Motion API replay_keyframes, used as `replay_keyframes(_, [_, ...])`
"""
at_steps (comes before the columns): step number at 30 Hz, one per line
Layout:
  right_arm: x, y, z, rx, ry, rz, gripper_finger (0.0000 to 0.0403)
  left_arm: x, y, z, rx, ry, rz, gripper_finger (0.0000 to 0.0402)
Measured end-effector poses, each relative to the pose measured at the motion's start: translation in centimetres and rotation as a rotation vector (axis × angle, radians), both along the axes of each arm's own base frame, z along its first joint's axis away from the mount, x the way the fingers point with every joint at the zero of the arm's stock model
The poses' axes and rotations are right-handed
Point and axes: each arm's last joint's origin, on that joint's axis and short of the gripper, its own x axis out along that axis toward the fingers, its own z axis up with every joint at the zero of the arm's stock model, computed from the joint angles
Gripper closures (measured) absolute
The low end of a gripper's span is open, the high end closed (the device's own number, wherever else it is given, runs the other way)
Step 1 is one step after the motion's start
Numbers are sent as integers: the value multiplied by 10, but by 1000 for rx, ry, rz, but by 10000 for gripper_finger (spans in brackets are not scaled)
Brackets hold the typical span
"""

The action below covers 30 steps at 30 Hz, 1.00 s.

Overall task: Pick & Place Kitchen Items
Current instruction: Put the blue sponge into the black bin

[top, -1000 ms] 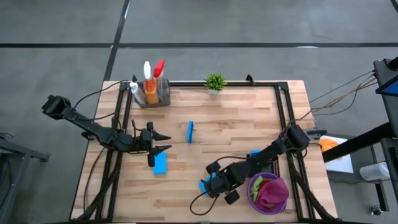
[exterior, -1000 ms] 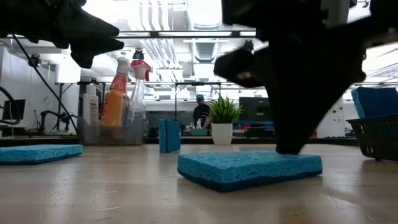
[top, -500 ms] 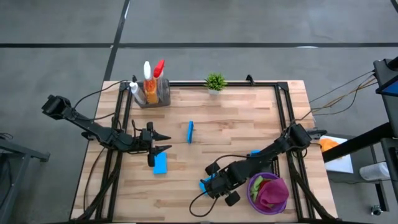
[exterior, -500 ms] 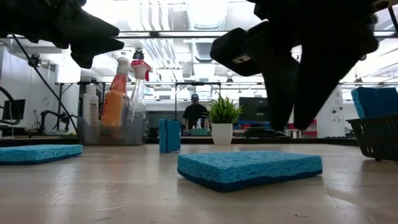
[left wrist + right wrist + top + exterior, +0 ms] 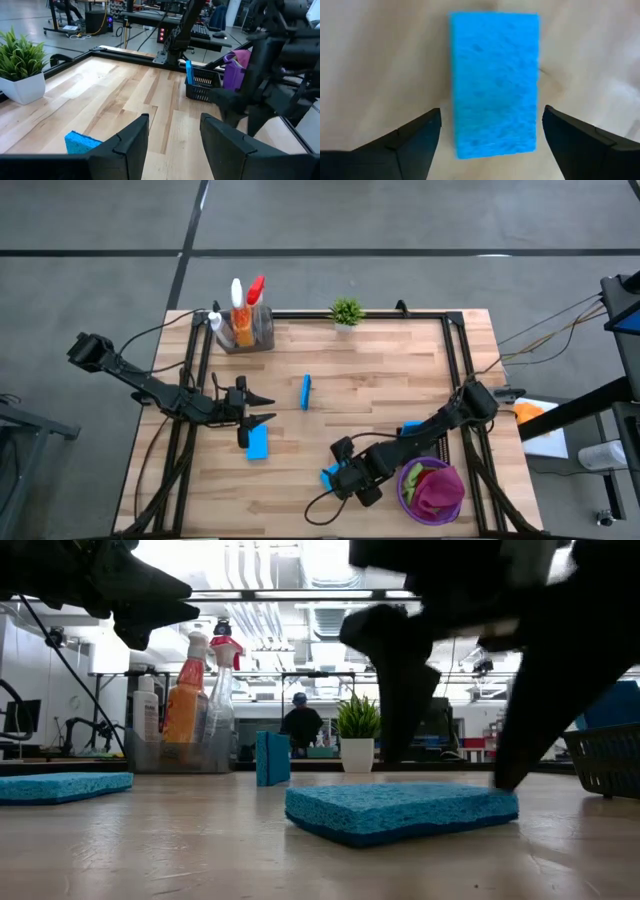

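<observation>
A blue sponge [image 5: 494, 82] lies flat on the counter [image 5: 380, 395] near its 6 o'clock edge, framed by the right gripper [image 5: 492, 137], spread wide above it. A clean pick means descending straight, fingers straddling the narrow sides. The left gripper [image 5: 262, 408], also spread, waits at 9 o'clock.

Two black jointed arms, thin dark cables trailing — each hand [image 5: 262, 408] ends in wedge-shaped fingers [image 5: 125, 144].
</observation>
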Motion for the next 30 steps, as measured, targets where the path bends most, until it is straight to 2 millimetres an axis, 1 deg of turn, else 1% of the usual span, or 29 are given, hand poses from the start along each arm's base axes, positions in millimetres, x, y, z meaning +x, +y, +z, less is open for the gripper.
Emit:
replay_keyframes(3, [2,-1,-16,-63,11,-25,73,0,0,0,0,-1,0,222])
replay_keyframes(5, [3,0,-22,-75,21,-32,87,0,0,0,0,-1,0,222])
replay_keyframes(7, [4,1,-29,-88,34,-28,104,0,0,0,1,0,1,222])
replay_keyframes(10, [3,1,-32,-106,34,-38,141,0,0,0,3,0,0,222])
replay_keyframes(14, [2,1,-24,-102,11,-53,217,0,0,0,4,0,0,222])
replay_keyframes(20, [-1,0,-16,-161,-27,-64,365,0,0,0,3,0,0,222])
replay_keyframes(26, [-3,3,-13,-156,-27,-51,384,0,0,0,3,0,0,222])
replay_keyframes(30, [-5,2,3,-132,-57,-46,385,0,0,0,3,0,0,222])
